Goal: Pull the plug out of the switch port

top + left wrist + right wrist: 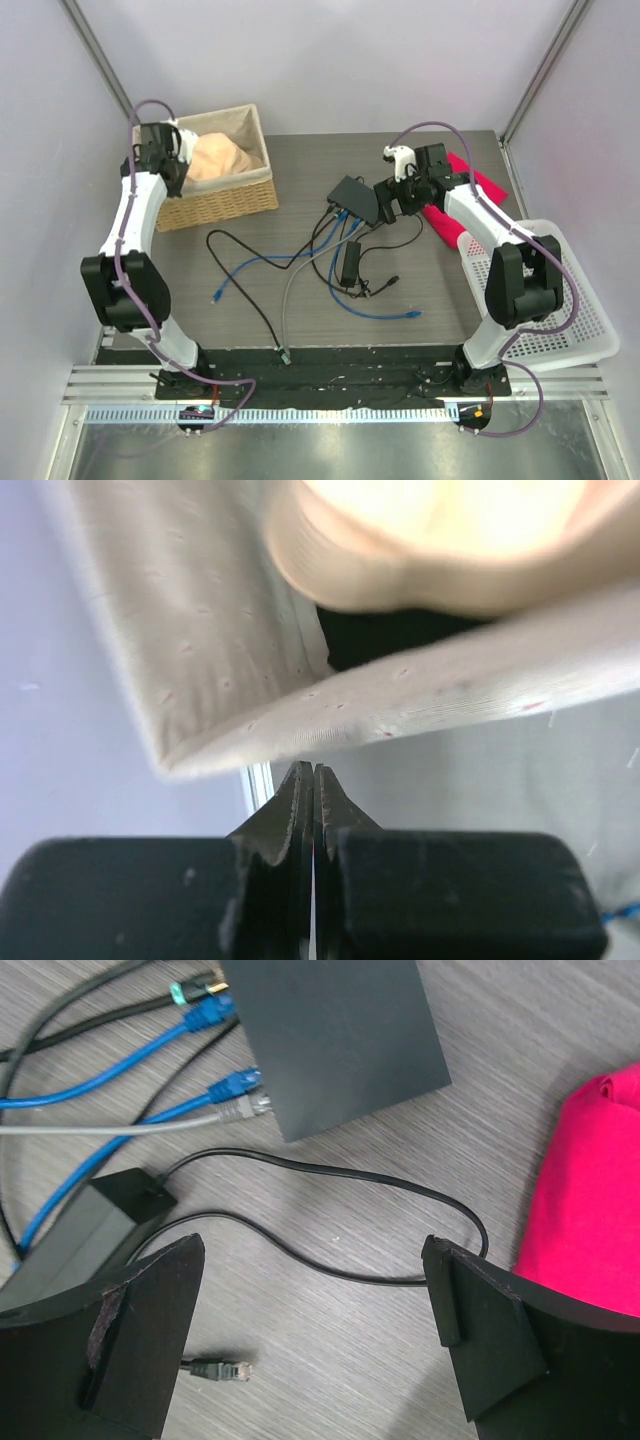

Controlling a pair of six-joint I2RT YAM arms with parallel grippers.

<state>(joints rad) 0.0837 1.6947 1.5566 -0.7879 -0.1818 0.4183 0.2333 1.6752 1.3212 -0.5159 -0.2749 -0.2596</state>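
Observation:
The switch (355, 198) is a flat black box at mid-table; in the right wrist view (330, 1030) it lies just ahead of the fingers. Along its left edge sit plugged cables: a green-tipped black plug (195, 988), two blue plugs (207, 1012) (236, 1084) and a grey plug (246, 1107). My right gripper (388, 208) (312, 1260) is open and empty, low over the table just right of the switch, above a thin black cord (330, 1175). My left gripper (172, 165) (313, 775) is shut and empty at the wicker basket's left end.
A narrow black adapter brick (351, 262) (80, 1245) lies near the switch. A loose black plug (225, 1368) lies by my right gripper's left finger. A pink cloth (487, 185) (590, 1190) lies to the right. The lined basket (215, 205) (200, 630) holds a beige item. A white tray (560, 300) stands far right.

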